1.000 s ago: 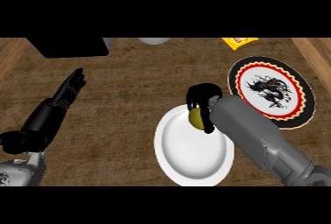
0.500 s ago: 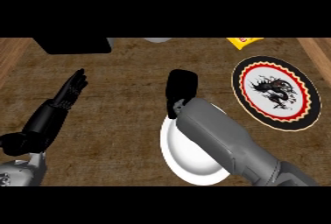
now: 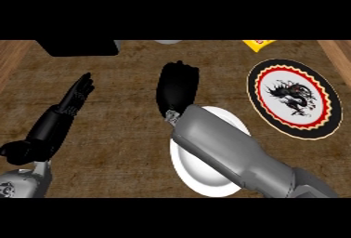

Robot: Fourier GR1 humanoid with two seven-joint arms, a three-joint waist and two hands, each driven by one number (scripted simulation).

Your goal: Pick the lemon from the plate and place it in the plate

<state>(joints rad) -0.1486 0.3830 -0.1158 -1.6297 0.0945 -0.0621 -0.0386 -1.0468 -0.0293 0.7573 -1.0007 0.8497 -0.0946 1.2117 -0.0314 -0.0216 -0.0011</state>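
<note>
Near you: smooth round white plate (image 3: 205, 179), half under the grey forearm | lemon: you cannot see it | left hand (image 3: 60, 116): matte black, fingers straight | right hand (image 3: 178, 88): above the wood-grain counter (image 3: 130, 139), whether it covers the lemon cannot be told | far right: black dragon plate (image 3: 296, 97), scalloped red rim.

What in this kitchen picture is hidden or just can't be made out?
- Lemon: not visible anywhere in the head view; whether the right hand covers it cannot be told.
- White plate: largely covered by the right forearm.
- Black object, grey round thing and yellow item: cut off by the top band, unidentifiable.
- Left hand: open, resting at left.
</note>
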